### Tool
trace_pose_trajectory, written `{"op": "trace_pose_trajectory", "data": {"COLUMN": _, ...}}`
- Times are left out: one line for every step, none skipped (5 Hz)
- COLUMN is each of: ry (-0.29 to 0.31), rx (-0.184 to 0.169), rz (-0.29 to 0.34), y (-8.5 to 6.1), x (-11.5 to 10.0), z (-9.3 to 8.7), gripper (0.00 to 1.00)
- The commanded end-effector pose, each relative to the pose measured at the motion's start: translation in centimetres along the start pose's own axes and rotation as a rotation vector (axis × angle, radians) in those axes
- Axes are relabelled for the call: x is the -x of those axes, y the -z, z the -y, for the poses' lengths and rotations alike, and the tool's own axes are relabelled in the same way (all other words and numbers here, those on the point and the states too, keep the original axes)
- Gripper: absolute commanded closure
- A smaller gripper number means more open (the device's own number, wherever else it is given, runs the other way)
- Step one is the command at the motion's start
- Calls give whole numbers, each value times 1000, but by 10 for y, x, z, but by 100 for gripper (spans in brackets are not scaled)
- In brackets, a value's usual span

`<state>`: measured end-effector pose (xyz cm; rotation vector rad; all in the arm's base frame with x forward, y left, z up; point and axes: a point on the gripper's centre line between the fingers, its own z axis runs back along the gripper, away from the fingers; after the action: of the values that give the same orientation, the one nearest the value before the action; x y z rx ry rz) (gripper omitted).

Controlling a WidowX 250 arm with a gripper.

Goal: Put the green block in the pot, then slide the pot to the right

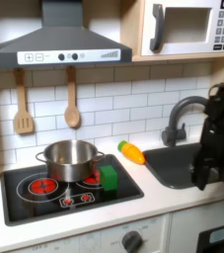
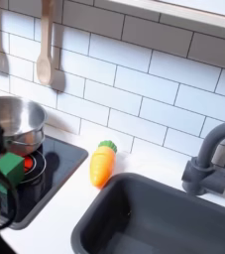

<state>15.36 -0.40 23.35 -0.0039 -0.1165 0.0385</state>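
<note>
1. While the black robot arm point(image 1: 214, 138) rises over the sink point(image 1: 183, 163) at the first exterior view's right, its claw is wide open.
2. The green block point(image 1: 109, 177) sits on the black stovetop point(image 1: 44, 198), just beside the pot point(image 1: 70, 158), outside it.
3. An orange carrot toy point(image 2: 103, 163) lies on the table between stovetop and sink.

On the stove point(image 1: 44, 198), the block point(image 1: 109, 177) sits just right of the pot point(image 1: 68, 158) (first exterior view); carrot point(image 1: 131, 152) between stove and sink point(image 1: 183, 163).
</note>
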Motion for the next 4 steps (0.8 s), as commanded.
{"op": "trace_pose_trajectory", "data": {"ry": -3, "rx": -42, "rz": 31, "y": 8, "x": -36, "z": -27, "gripper": 0}}
{"op": "trace_pose_trajectory", "data": {"ry": -21, "rx": -57, "rz": 39, "y": 12, "x": -56, "z": -40, "gripper": 0}}
{"op": "trace_pose_trajectory", "data": {"ry": -19, "rx": -74, "rz": 61, "y": 15, "x": -80, "z": -48, "gripper": 0}}
{"op": "trace_pose_trajectory", "data": {"ry": -12, "rx": -80, "rz": 66, "y": 20, "x": -96, "z": -55, "gripper": 0}}
